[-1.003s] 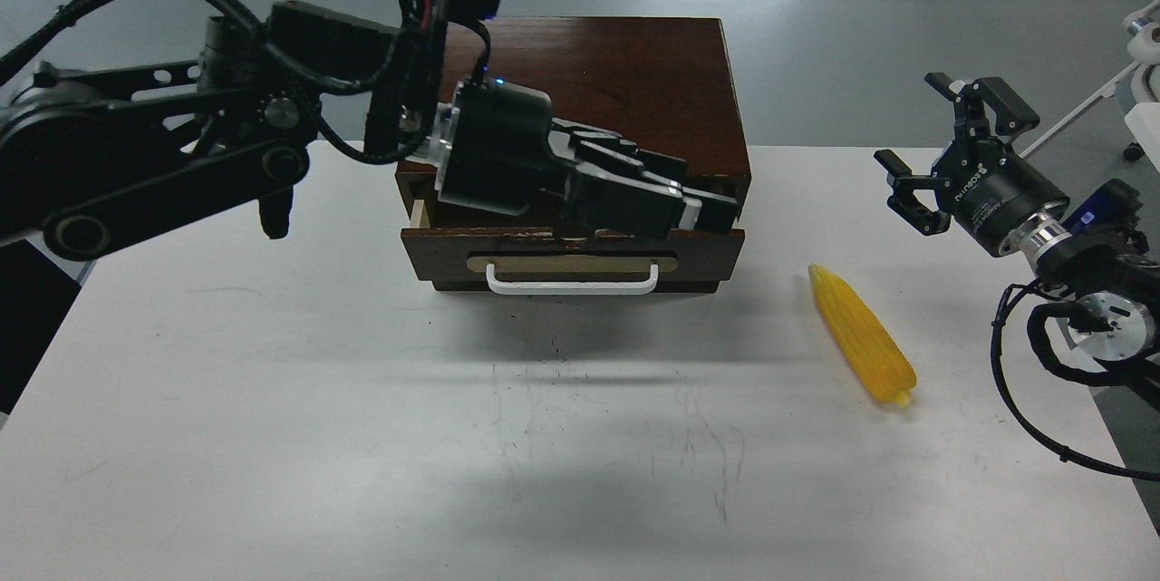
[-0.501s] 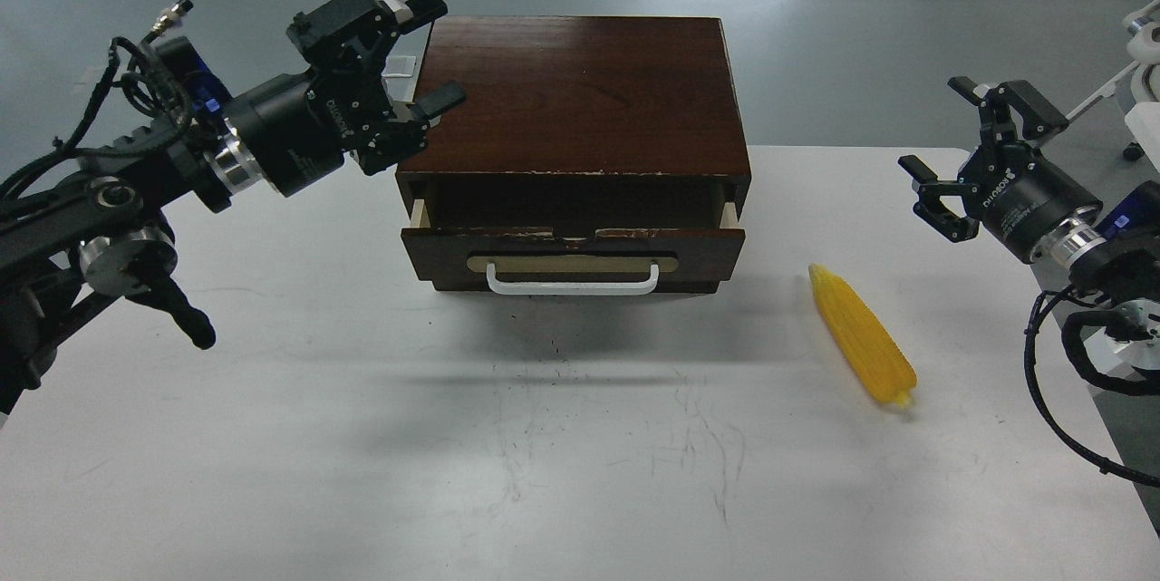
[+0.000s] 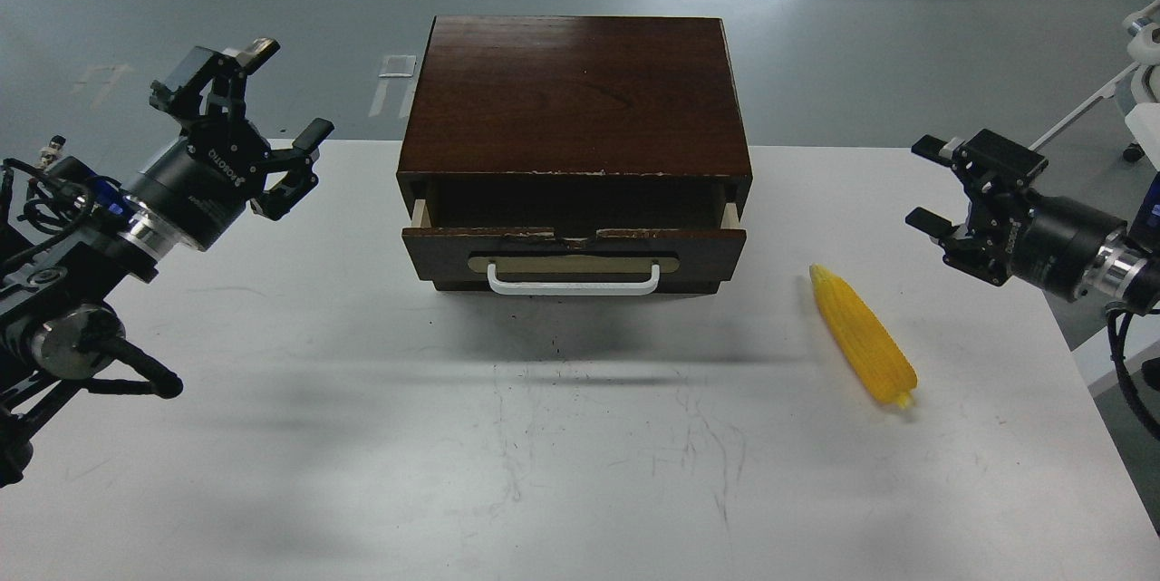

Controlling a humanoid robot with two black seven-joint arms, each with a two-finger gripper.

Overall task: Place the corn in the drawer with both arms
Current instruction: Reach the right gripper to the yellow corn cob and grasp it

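The yellow corn [image 3: 861, 335] lies on the white table [image 3: 362, 436], right of the cabinet, tip pointing toward the far left. The dark brown drawer [image 3: 574, 255] with its white bar handle [image 3: 574, 278] stands pulled out a little from the cabinet [image 3: 577, 91]; its inside is in shadow. My left gripper [image 3: 245, 114] is open and empty, raised left of the cabinet. My right gripper [image 3: 938, 187] is open and empty, above the table's right edge, right of and beyond the corn.
The table's right edge [image 3: 1087, 382] runs well to the right of the corn. White furniture legs [image 3: 1137, 28] stand on the grey floor at the far right.
My left arm has drawn back from the drawer's opening to the left side of the table. My right gripper has shifted slightly right and lower. The corn and the drawer have not moved.
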